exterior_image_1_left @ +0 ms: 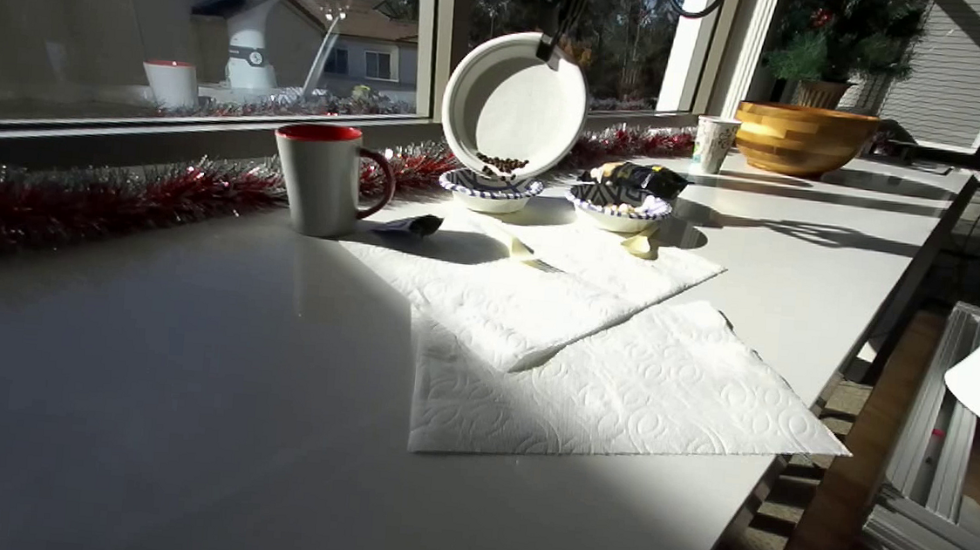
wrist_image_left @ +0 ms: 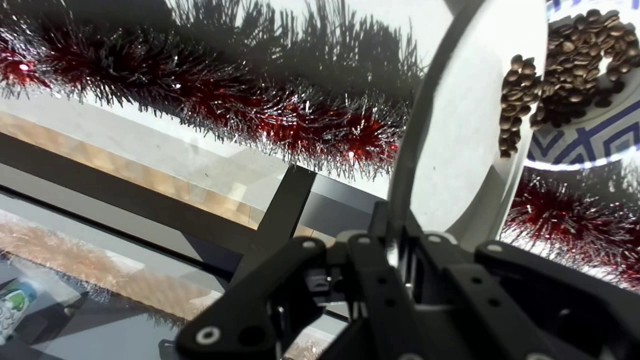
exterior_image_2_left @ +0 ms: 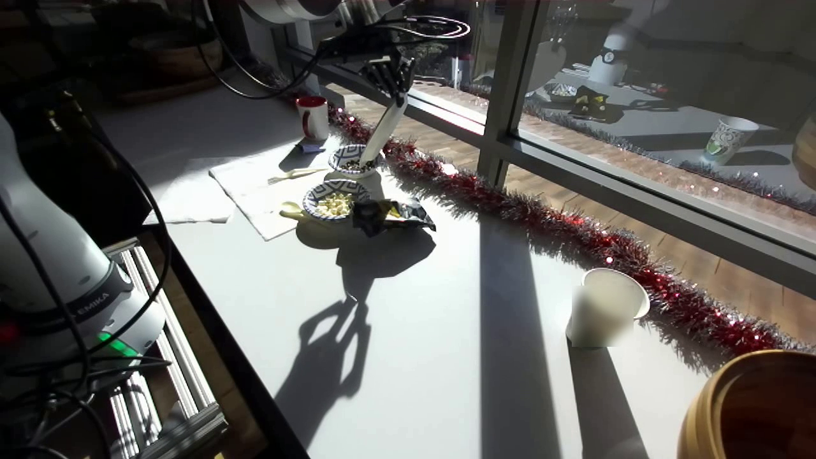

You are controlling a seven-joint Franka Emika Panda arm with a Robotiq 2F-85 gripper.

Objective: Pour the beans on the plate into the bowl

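Jaws clenched on the rim of the plate (wrist_image_left: 457, 140), tilted steeply below them; rightward in the wrist view, some beans (wrist_image_left: 516, 100) lie near its lowered edge, others in the bowl (wrist_image_left: 595, 145) beneath. I judge pouring under way; next, tip further.

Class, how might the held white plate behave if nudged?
The plate seems stiff: the gripper pinches its edge without obvious sag. It might pivot, since the grip covers little rim. The beans near its low edge could slide off.
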